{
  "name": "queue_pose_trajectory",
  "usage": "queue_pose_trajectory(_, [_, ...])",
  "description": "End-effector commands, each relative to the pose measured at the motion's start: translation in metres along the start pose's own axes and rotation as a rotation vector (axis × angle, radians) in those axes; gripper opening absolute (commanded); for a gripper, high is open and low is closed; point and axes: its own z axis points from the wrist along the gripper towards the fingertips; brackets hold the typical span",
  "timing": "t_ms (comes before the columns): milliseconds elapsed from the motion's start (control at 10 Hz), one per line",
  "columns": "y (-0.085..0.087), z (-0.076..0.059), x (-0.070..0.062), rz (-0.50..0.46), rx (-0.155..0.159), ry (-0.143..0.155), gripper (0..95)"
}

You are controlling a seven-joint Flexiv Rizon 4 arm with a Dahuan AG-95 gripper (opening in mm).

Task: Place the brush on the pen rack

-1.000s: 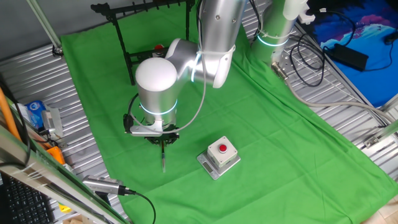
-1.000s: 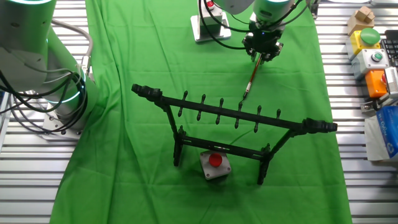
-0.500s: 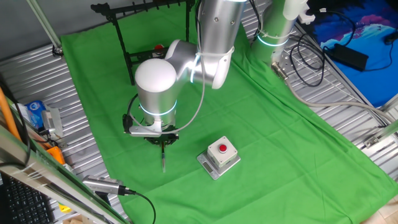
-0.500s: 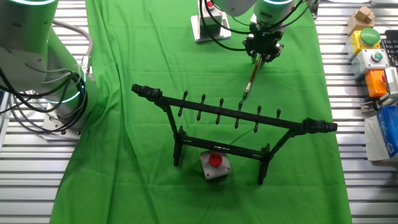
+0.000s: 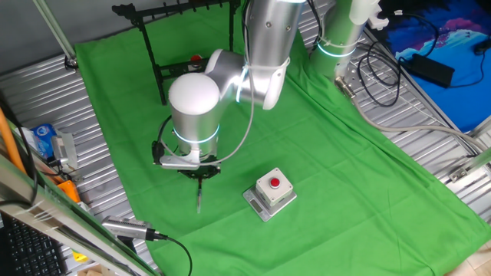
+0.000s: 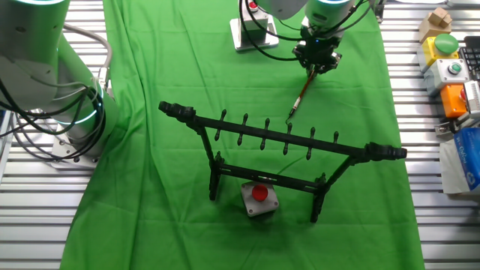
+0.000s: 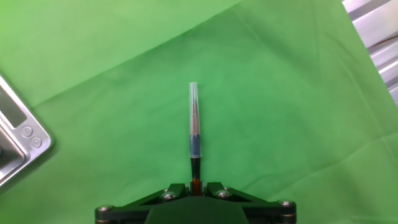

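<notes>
My gripper (image 5: 199,173) is shut on the brush (image 5: 199,193), a thin reddish-brown shaft with a black end and pale tip. It also shows in the other fixed view (image 6: 300,92) below the gripper (image 6: 316,63) and in the hand view (image 7: 194,134), sticking out from between the closed jaws (image 7: 196,187) over the green cloth. The pen rack (image 6: 264,133) is a black rod frame with a notched top bar, standing on the cloth apart from the brush. It stands at the far end in the one fixed view (image 5: 157,31).
A grey box with a red button (image 5: 270,192) sits beside the gripper, its corner in the hand view (image 7: 15,146). Another red-button box (image 6: 259,198) lies under the rack. A silver cylinder with a black cable (image 5: 126,228) lies at the cloth edge. A second arm base (image 6: 52,82) stands at the left.
The brush has tilted and lifted slightly in the gripper; its free tip sits a little higher and further left than before. The rack has not moved.
</notes>
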Motion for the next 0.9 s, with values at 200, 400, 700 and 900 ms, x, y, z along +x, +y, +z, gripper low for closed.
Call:
queue_pose_trajectory(200, [-0.003, -0.02, -0.005, 0.004, -0.048, 0.038, 0.0])
queue_pose_trajectory(400, [-0.006, -0.033, -0.006, 0.012, -0.072, 0.065, 0.0])
queue_pose_trajectory(700, [-0.018, -0.07, 0.005, -0.033, -0.09, 0.138, 0.0])
queue_pose_trajectory(900, [-0.024, -0.088, 0.013, -0.06, -0.093, 0.155, 0.0])
